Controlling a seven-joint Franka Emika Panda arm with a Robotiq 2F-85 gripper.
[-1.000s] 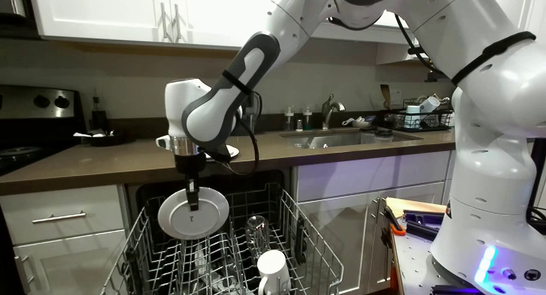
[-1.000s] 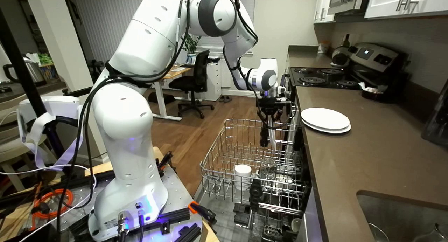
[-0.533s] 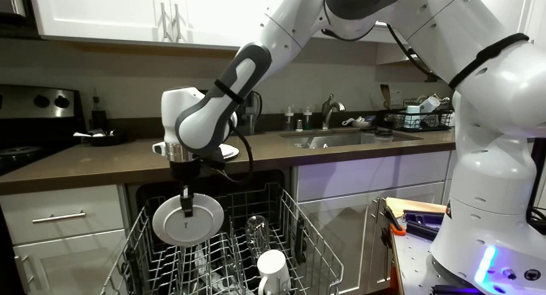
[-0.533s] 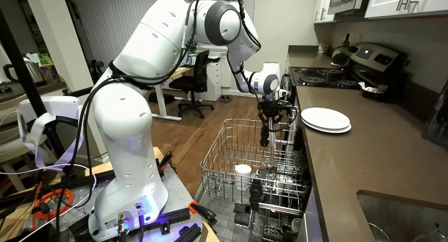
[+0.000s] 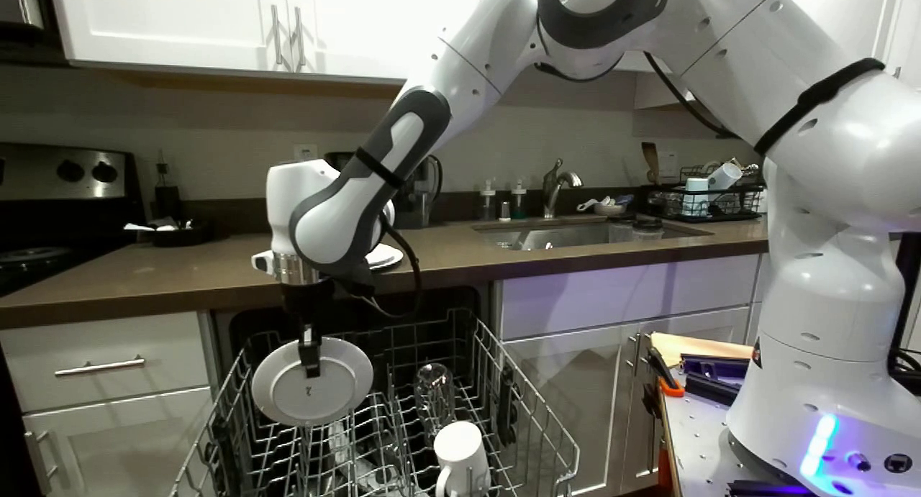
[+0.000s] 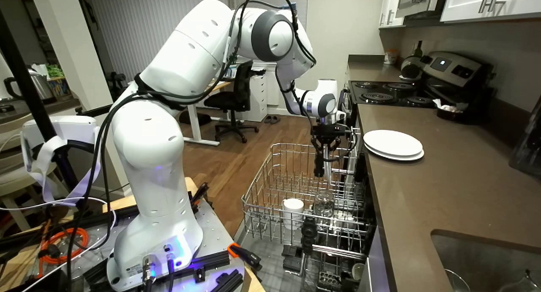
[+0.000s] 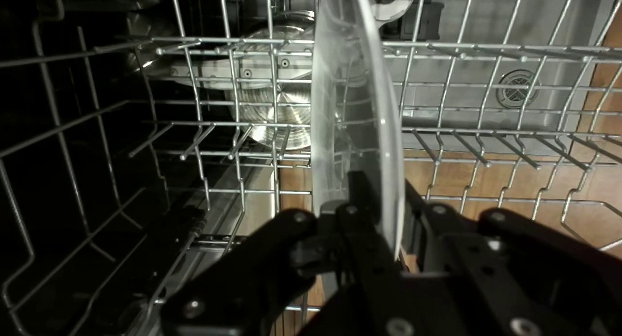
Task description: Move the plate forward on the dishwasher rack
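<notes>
My pincer is clamped on the upper edge of the plate; it stands near upright, in or just over the rack toward the counter; whether it touches the tines I cannot tell; pressed down out of line with the gaps, its lower rim could snag and the plate swivel, since I grip one edge only; against a second ago, in an exterior view, plate and pincer sit lower and further left; the mug has not moved.

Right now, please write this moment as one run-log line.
gripper: closed on plate | plate: near upright, contact with dishwasher rack unclear | white mug: in rack
</notes>
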